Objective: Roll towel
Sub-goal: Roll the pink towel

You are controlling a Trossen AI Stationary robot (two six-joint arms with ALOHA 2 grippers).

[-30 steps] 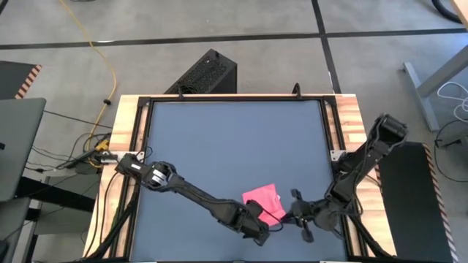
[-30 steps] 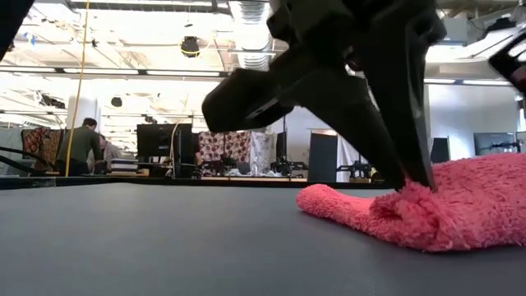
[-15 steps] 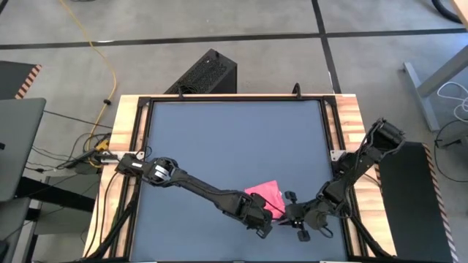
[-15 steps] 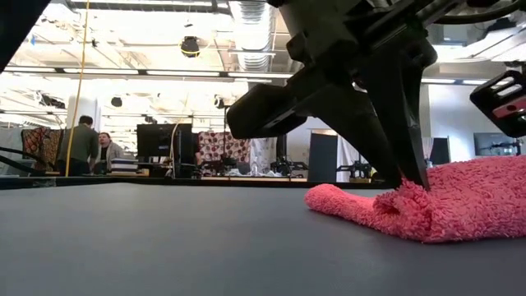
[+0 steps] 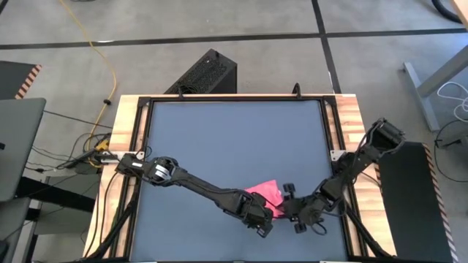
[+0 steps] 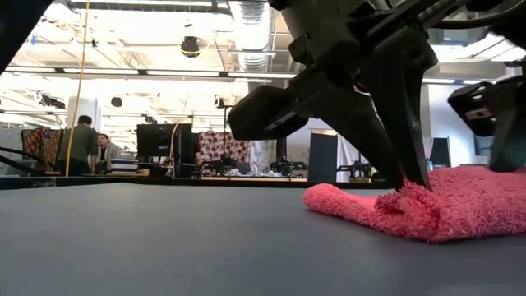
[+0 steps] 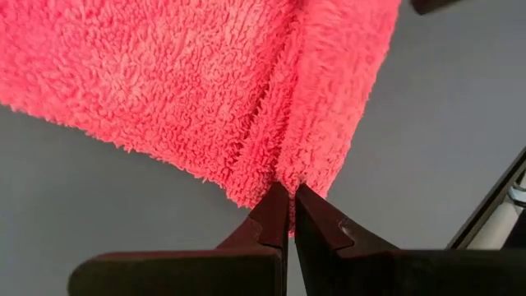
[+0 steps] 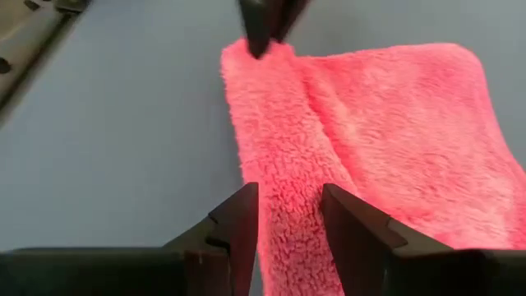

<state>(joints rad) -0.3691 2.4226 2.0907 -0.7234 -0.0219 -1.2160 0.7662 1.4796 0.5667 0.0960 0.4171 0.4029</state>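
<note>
The left gripper (image 5: 267,219) sits pinched on the near corner of the towel (image 5: 265,193), which lies toward the front right part of the dark counter (image 5: 219,139). From above, the towel's long axis runs diagonally, from the far left down toward the two grippers at the near right. The right gripper (image 5: 291,212) is just beside the towel's near-right edge with its jaws partly apart; compared with a second ago it has shifted left, closer to the cloth and to the left gripper, while the towel has drawn in slightly.

In the low view, the left gripper (image 6: 408,177) comes down to a point, closed on a bunched fold of the towel (image 6: 436,210), whose rolled end points left across the counter (image 6: 164,238). The right gripper (image 6: 497,123) shows at the right edge, lower and nearer the cloth than earlier. People (image 6: 82,144) stand in the room behind.

In the left wrist view, the fingers (image 7: 275,218) are shut tight together, nipping the towel (image 7: 189,82) at the tip of a fold whose seam runs away from them.

In the right wrist view, the gripper (image 8: 288,201) stands moderately open, a strip of the towel (image 8: 370,140) between its fingers (image 8: 242,218), whether pressing on it I cannot tell. The folded edge runs away toward the left gripper (image 8: 263,25) at the far corner.
</note>
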